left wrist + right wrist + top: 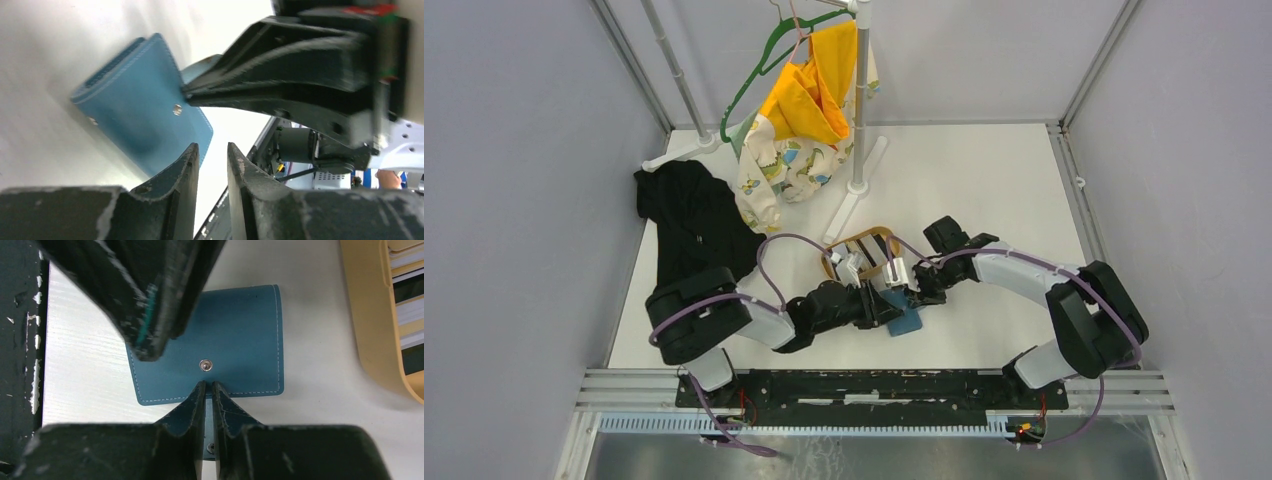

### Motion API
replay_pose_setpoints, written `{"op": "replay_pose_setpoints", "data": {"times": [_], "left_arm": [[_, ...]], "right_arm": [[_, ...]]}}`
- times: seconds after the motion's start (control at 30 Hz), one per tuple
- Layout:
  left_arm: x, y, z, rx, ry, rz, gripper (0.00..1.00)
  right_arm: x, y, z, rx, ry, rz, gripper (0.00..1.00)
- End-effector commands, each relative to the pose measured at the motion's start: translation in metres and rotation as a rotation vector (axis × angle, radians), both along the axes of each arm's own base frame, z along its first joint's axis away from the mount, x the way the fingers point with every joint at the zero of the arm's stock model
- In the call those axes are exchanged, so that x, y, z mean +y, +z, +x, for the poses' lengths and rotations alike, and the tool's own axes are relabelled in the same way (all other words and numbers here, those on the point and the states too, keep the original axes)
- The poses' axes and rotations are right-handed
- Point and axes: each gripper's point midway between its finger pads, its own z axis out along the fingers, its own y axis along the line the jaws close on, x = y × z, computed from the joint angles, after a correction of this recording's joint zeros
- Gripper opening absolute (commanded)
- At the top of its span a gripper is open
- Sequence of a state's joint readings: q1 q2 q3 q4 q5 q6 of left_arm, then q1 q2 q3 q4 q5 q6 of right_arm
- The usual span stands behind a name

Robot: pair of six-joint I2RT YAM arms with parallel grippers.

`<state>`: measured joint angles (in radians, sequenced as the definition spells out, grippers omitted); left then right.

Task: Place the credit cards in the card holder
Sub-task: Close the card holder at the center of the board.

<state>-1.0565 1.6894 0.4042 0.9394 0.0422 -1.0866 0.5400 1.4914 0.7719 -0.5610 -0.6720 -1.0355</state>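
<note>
1. The white table [984,190] fills the middle of the top view. A clothes rack [860,100] stands at upper centre, hung with a yellow garment [809,100] and a patterned garment [774,175].
2. A black garment [694,215] lies crumpled at the table's left side.
3. The left arm [754,318] reaches in from lower left and the right arm [1024,272] from lower right. They meet at low centre.
4. An oval tan tray [864,232] sits at centre, just above the two grippers.
5. The card holder [240,325] lies flat on the table at low centre [906,323], just below the tray. It is folded, with its snap tab [210,446] unfastened.
6. The right gripper [206,385] has its jaws pressed almost together, pinching the snap tab at the holder's lower edge.
7. The left gripper [212,147] shows a narrow gap between its jaws, with nothing seen between them. Its tips are just beside a corner of the holder.
8. The credit cards [406,290] lie in the tray as a striped white, grey and black stack at the right edge of the right wrist view, apart from the holder.
9. A metal stud [205,365] shows on the holder's face.
</note>
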Motion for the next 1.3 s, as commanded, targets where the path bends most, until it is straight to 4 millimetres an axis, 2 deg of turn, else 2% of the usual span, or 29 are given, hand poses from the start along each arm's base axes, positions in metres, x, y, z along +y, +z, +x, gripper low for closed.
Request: {"op": "replay_pose_setpoints", "data": {"times": [0.0,0.13,0.27,0.37,0.47,0.67,0.77,0.83,0.97,1.07,1.2,1.27], "left_arm": [[0.008,0.030,0.004,-0.196,0.023,0.027,0.35],[0.030,0.024,0.007,-0.251,0.081,0.147,0.41],[0.041,0.022,0.009,-0.274,0.097,0.193,0.42],[0.038,0.028,0.011,-0.306,0.087,0.201,0.40],[0.033,0.029,0.019,-0.340,0.079,0.255,0.31],[0.021,0.024,0.031,-0.392,0.047,0.359,0.24],[0.023,0.024,0.037,-0.407,0.064,0.408,0.21],[0.030,0.027,0.040,-0.424,0.084,0.424,0.23],[0.036,0.033,0.043,-0.467,0.064,0.447,0.35],[0.032,0.027,0.049,-0.439,0.007,0.494,0.38],[0.027,0.010,0.059,-0.375,-0.029,0.528,0.38],[0.024,0.005,0.063,-0.352,-0.039,0.529,0.38]], "right_arm": [[0.001,0.005,0.012,-0.067,-0.010,-0.002,0.14],[0.006,0.018,0.008,-0.082,0.025,0.047,0.16],[0.013,0.042,0.004,-0.139,0.074,0.134,0.18],[0.014,0.060,0.003,-0.180,0.102,0.186,0.20],[0.013,0.077,-0.003,-0.208,0.145,0.242,0.22],[0.009,0.097,-0.005,-0.265,0.168,0.311,0.24],[0.003,0.104,-0.002,-0.249,0.118,0.320,0.25],[-0.005,0.097,-0.013,-0.235,0.131,0.287,0.26],[-0.014,0.077,-0.039,-0.231,0.198,0.291,0.27],[-0.008,0.067,-0.070,-0.260,0.364,0.372,0.27],[0.004,0.050,-0.095,-0.251,0.513,0.344,0.25],[0.009,0.038,-0.098,-0.251,0.549,0.292,0.23]]}}
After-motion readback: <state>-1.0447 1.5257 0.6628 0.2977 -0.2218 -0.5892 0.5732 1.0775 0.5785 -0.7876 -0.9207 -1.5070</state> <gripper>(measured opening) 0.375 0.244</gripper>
